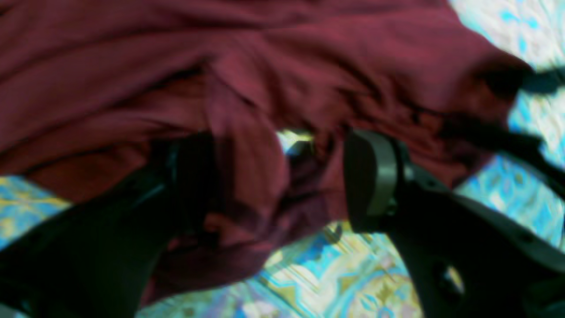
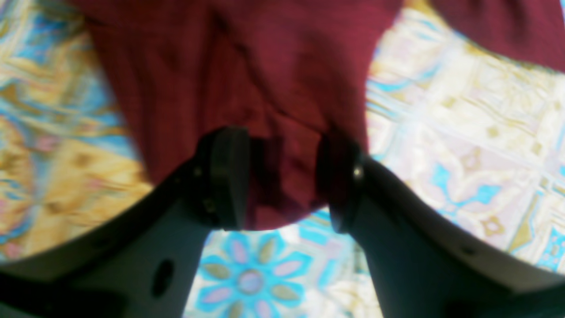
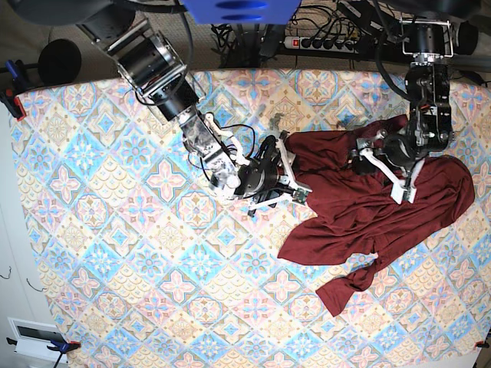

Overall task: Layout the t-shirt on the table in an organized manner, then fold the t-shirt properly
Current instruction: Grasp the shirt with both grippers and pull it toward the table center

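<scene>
The dark maroon t-shirt (image 3: 368,211) lies crumpled on the right half of the table (image 3: 115,230), one sleeve trailing toward the front. My right gripper (image 3: 285,173) is at the shirt's left edge. In the right wrist view a flap of the t-shirt (image 2: 247,79) hangs between the closing jaws of this half-open gripper (image 2: 284,181). My left gripper (image 3: 380,165) is over the upper middle of the shirt. It stands open (image 1: 282,181) around a bunched fold of the t-shirt (image 1: 309,70), and cloth drapes over one of its fingers (image 1: 194,176).
A power strip (image 3: 330,42) and cables lie beyond the table's far edge. A clamp (image 3: 11,100) grips the left edge. A small white device (image 3: 34,337) sits off the front-left corner. The patterned cloth (image 2: 463,132) shows bare beside the right gripper.
</scene>
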Controlling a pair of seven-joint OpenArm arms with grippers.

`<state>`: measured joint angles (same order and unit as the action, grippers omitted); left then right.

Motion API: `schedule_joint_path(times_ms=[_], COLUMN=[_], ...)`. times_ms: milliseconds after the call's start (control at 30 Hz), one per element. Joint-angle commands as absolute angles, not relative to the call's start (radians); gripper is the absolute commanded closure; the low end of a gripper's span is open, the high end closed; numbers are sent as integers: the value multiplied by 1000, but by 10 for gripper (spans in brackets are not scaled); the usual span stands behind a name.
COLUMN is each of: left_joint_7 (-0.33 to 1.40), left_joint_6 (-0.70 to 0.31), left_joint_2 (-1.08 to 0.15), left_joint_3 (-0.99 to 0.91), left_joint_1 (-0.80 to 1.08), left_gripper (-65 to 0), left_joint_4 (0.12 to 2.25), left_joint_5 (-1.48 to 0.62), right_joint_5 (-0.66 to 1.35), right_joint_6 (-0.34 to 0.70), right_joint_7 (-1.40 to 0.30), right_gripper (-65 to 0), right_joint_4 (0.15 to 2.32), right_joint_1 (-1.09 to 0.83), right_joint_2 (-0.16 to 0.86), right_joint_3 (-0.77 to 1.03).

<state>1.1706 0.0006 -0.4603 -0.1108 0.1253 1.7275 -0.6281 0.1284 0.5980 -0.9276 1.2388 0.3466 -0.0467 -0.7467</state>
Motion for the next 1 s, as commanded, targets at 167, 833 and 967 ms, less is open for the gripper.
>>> schedule_joint_path(times_ms=[167,833,967], left_joint_7=[1159,1165,1167], left_joint_6=[1,-116,-131], left_joint_2=[-475,-473,-458], left_joint_3=[-42,-39,-28], left_joint_1=[110,183,182], left_gripper=[-64,0,0], left_joint_4=[1744,2009,2009], left_joint_5=[-625,-720,-751], right_joint_5=[145,-87,-133], right_joint_6=[602,602,602], right_joint_7=[-905,-868,-826], right_gripper=[-48,0,0], right_joint_4=[1188,1196,1188], right_joint_1=[372,384,452], right_joint_2=[-62,31,38], right_joint_3=[-759,-355,-254])
